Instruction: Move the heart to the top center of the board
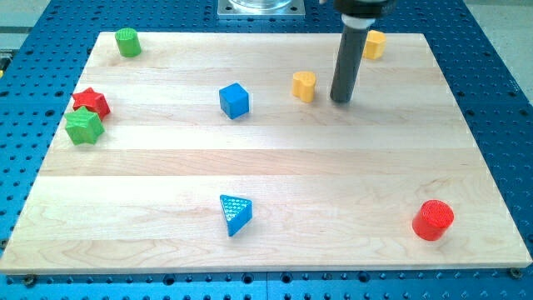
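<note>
The wooden board (275, 175) lies on a blue perforated table (500, 100), and my tip (341, 101), a bare rod with nothing to open or close, rests just to the view's right of the yellow heart (304, 86), near the top center. Smaller pieces lie scattered: a red cylinder (433, 220) at bottom right, a blue triangle (235, 214), a blue cube (234, 100), a red star (91, 102) touching a green star (83, 127), a green cylinder (127, 42), and a yellow block (375, 44).

A blue cube (234, 100) sits above a blue triangle (235, 214).
</note>
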### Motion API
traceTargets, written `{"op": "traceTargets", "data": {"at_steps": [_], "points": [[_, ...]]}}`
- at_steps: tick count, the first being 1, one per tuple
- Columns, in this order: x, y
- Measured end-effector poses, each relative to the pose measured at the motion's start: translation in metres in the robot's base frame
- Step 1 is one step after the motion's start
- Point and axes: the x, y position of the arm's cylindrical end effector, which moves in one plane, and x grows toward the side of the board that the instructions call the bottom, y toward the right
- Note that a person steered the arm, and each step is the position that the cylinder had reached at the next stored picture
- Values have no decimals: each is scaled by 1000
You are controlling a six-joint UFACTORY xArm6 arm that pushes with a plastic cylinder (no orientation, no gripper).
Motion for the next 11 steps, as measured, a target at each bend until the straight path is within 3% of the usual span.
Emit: {"op": "traceTargets", "data": {"at_steps": [2,4,5,6,7,8,9,10,11], "points": [[-88,-58],[-52,-66],[-92,-100],[-113,-97],[-78,-99],[-94,-109],[-123,-161],[-143,-160],[-133,-130]]}}
